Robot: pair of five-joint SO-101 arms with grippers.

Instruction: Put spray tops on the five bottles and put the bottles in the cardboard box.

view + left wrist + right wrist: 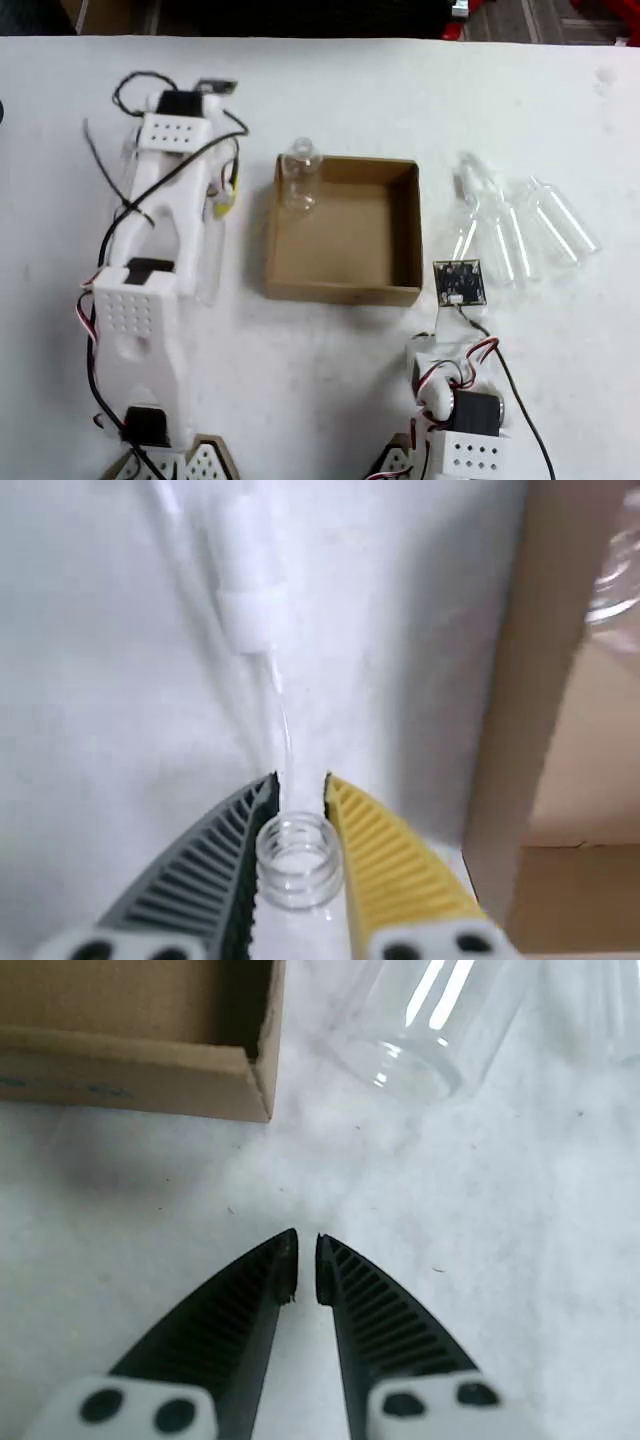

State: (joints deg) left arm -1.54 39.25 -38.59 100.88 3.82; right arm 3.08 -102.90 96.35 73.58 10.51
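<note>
left pincer [300, 780] grips a bottle [297, 860] by the neck, left of the box [340, 282]. a spray top [245, 610] lies on the tabletop [330, 400] just beyond. right pincer [306, 1252] is closed and empty, near the box's corner. a second bottle [300, 175] stands inside the box. three bottles [565, 225] lie toward the right edge.

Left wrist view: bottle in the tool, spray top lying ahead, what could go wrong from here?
The bottle is clear and held only by its neck in the left tool, so it could slip or twist. The spray top has a thin tube pointing at the mouth, which could bend rather than enter.
</note>
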